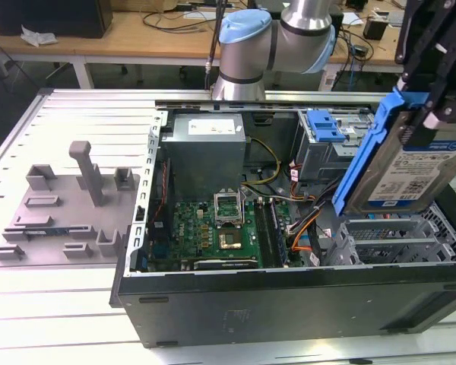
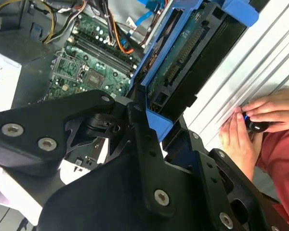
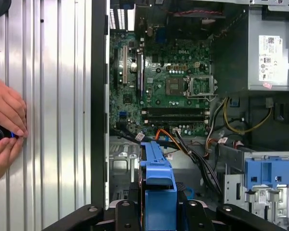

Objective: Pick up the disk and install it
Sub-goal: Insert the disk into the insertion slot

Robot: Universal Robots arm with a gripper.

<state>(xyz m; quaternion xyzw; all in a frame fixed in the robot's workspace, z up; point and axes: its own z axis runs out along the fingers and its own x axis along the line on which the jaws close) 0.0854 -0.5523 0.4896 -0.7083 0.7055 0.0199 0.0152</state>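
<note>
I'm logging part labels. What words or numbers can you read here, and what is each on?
Label on the disk: white and blue, print too small to read.
Sticker on the power supply: too small to read.
Motherboard markings: too small to read.
No text reads clearly.

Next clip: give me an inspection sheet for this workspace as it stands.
Surface: ribbed metal table carrying an open computer case.
Job's things: the disk is held tilted in the air over the case, near its drive cage, not yet seated.
Clutter: grey fixture plate with posts, at the exterior view's left.
Hand: robot hand shut on the disk's blue frame.
Cables: wire bundles run loose inside the case.
Surroundings: a person's hands rest on the table beside the case, around a small dark object; wooden benches stand behind.
</note>
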